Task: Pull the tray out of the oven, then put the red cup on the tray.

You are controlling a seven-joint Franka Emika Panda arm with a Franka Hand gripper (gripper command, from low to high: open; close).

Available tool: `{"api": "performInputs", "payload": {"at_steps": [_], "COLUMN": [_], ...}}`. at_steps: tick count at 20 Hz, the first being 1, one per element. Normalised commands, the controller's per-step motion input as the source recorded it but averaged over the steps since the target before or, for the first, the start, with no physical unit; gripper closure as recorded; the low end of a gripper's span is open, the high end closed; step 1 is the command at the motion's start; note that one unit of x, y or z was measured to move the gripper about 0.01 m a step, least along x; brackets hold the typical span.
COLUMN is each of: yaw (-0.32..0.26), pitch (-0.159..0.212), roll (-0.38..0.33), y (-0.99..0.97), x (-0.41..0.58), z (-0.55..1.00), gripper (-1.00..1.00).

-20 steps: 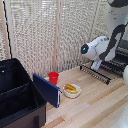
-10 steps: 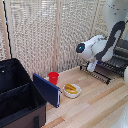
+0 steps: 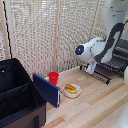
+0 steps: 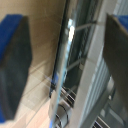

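A robot test setup dressed as a kitchen: a pale wooden desk point(image 3: 95, 107) backed by woven blinds point(image 3: 45, 37), with a white robot arm point(image 3: 100, 47) over a toaster oven point(image 3: 118, 56).

Across the exterior view, the arm point(image 3: 102, 47) is shifting: its white body, earlier slightly higher and nearer that view's right edge, is now sitting slightly lower and further toward that view's left, above the open oven point(image 3: 116, 57) front. The gripper point(image 3: 91, 68) is now reaching down just beside the wire tray point(image 3: 102, 73) at the oven's mouth, apparently opening to let go of it. Whether the tray itself is sliding outward is hard to tell, since the earlier pictures are small and blurred.
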Motion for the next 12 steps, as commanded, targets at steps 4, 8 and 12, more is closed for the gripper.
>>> {"api": "performInputs", "payload": {"at_steps": [4,8,12], "yaw": [-0.166,-0.197,-0.25], "pitch": [-0.066,-0.115,-0.123], "roll": [0.062,0.042,0.123], "y": [0.26,0.35,0.25], "x": [0.058,0.112,0.0], "z": [0.74,0.59,0.38], "gripper": [-1.0,-1.0,-1.0]}}
